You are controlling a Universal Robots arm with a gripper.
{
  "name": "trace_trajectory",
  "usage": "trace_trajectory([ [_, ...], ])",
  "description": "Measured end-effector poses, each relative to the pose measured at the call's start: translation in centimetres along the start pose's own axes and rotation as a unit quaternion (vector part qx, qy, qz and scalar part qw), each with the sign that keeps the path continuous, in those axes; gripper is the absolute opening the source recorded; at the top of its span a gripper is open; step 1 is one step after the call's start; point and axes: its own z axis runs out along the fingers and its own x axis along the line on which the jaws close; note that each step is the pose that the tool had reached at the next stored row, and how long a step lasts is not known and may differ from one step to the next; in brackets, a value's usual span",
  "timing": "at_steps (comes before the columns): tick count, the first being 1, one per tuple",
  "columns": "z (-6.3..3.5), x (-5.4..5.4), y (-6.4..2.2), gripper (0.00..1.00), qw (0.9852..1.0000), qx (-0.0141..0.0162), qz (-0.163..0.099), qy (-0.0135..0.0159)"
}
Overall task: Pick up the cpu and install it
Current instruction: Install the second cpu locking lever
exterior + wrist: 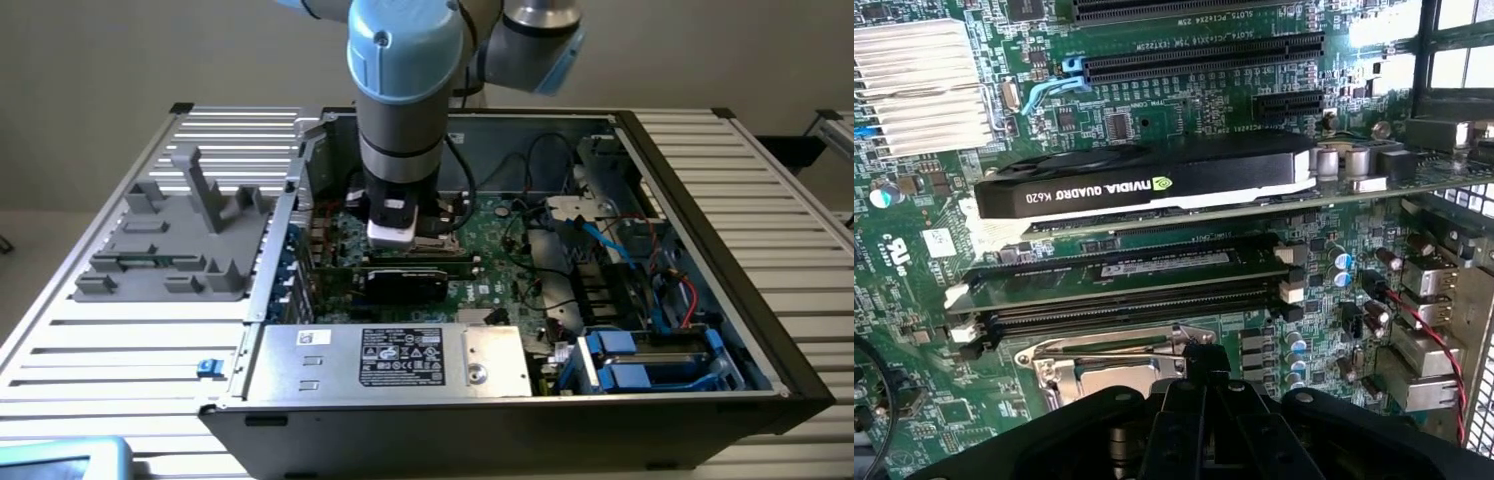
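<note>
My gripper [416, 238] hangs low inside the open computer case, just above the motherboard [497, 262]. In the wrist view its black fingers [1206, 400] are pressed together, and the gripper [1204, 362] sits right over the edge of the silver socket frame [1094, 368]. The cpu is hidden; no chip shows between the fingers or in the socket's visible part. Beyond the socket lie the memory slots [1124, 290] and a black NVIDIA graphics card [1144, 180].
A big silver power supply box [387, 358] fills the case's front. Cables and blue drive bays [641, 355] crowd the exterior view's right. A grey plastic fixture [174, 240] stands on the slatted table at the exterior view's left. A finned heatsink [919, 85] sits near the card.
</note>
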Motion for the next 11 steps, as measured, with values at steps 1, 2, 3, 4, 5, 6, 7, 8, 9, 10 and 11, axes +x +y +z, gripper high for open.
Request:
trace_trajectory([
  [1,0.1,-0.1,0.04,0.11,1.0,-0.0001,0.0,0.0],
  [2,0.16,-0.19,0.08,0.11,1.0,-0.0001,0.0,0.0],
  [3,0.19,-0.27,0.09,0.11,1.0,-0.0001,0.0,0.0],
  [4,0.2,-0.29,0.09,0.11,1.0,-0.0002,0.0,-0.0001],
  [5,0.22,-0.3,0.08,0.11,1.0,-0.0002,0.0,-0.0001],
  [6,0.23,-0.32,0.08,0.11,1.0,-0.0001,0.0,-0.0001],
  [7,0.25,-0.32,0.09,0.11,1.0,-0.0001,0.0,0.0],
  [8,0.27,-0.33,0.1,0.11,1.0,-0.0001,0.0,0.0],
  [9,0.33,-0.34,0.11,0.11,1.0,0.0001,0.0,0.0],
  [10,0.43,-0.38,0.09,0.11,1.0,0.0001,0.0,0.0001],
  [11,0.51,-0.44,0.09,0.11,1.0,0.0,0.0,0.0],
])
